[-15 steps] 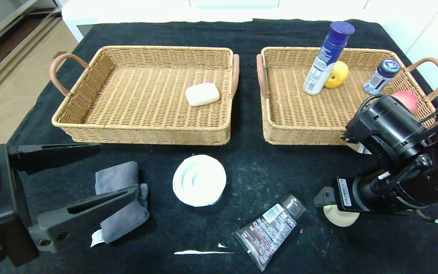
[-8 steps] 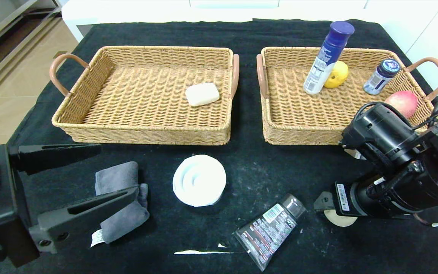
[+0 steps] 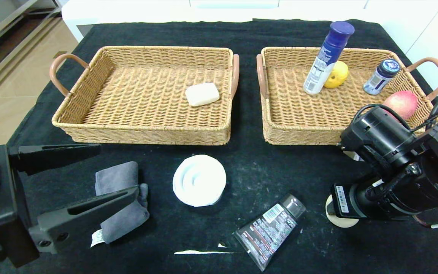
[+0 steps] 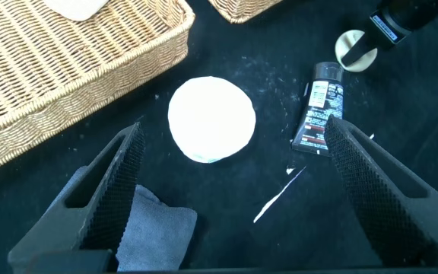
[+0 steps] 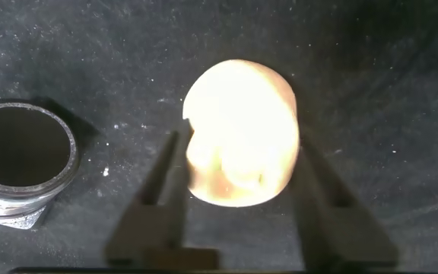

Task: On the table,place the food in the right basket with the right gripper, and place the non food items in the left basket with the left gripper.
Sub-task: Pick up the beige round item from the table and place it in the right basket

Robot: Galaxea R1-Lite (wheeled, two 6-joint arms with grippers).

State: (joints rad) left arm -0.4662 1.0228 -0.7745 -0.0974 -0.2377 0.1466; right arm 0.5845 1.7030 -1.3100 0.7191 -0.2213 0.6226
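Head view: soap bar (image 3: pixel 202 94) in left basket (image 3: pixel 89 125)

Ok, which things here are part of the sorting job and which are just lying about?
Job: bun, at the right gripper; grey cloth, white roll, black tube; left basket, right basket; left gripper, open near the cloth.
Lying about: soap bar, tall bottle, yellow fruit, small bottle, red fruit, all already in baskets; white strip by the tube.
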